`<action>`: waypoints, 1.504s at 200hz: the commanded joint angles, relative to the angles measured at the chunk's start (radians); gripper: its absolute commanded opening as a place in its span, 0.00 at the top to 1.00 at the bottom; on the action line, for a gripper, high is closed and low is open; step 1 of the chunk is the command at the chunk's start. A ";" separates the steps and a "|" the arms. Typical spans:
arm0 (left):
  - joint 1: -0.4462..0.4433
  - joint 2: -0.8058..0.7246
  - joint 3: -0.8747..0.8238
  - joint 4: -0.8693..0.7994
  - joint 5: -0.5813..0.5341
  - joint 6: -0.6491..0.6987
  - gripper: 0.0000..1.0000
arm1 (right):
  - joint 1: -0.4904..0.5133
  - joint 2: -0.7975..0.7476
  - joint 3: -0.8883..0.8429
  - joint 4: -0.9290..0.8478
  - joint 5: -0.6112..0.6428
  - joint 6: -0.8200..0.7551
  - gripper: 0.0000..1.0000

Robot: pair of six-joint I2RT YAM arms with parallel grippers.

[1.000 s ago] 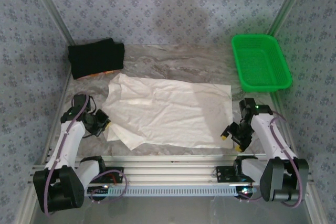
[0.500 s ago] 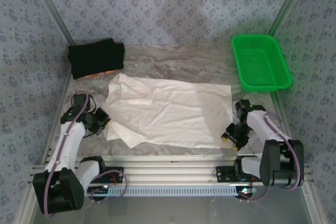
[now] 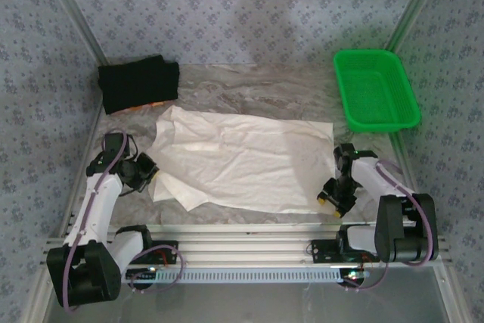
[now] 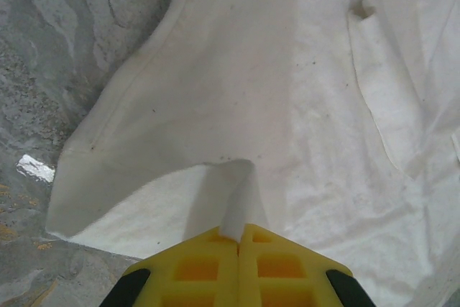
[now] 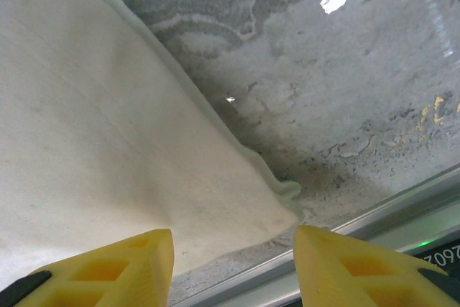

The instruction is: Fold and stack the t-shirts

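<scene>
Your left end effector [image 4: 238, 239] has its yellow fingers pressed together on a small raised pleat of the cream-white cotton t-shirt [image 3: 242, 160], at the shirt's lower-left edge in the top view. Your right end effector [image 5: 233, 260] is spread, its two fingers straddling the shirt's lower-right corner with no cloth pinched between them.

The cream shirt lies opened out across the middle of the grey marbled bench [image 3: 249, 88], mostly flat and a little rumpled at its left end. Its long axis runs left to right across the top frame, with a slight downward tilt toward the right. You can't tell which end carries the collar, and no print shows on the upper face.

The plain black cloth t-shirt [image 3: 138, 85] sits at the upper left as a compact folded block, an orange bit at its near edge, so that half looks done. Judging by this, folding the cream shirt and stacking the two remain. The green plastic mesh basket [image 3: 376, 88] stands at the upper right.
</scene>
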 commanded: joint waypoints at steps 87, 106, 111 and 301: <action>0.013 0.005 0.045 0.001 0.019 0.009 1.00 | 0.130 0.099 0.055 -0.032 0.108 0.166 0.51; 0.016 0.009 0.062 -0.004 0.026 0.014 1.00 | 0.148 0.112 0.065 -0.050 0.145 0.191 0.52; 0.016 0.009 0.066 -0.007 0.027 0.016 1.00 | 0.148 0.112 0.064 -0.055 0.151 0.197 0.53; 0.035 0.034 0.085 0.006 0.044 0.070 1.00 | 0.220 0.120 0.077 -0.113 0.271 0.345 1.00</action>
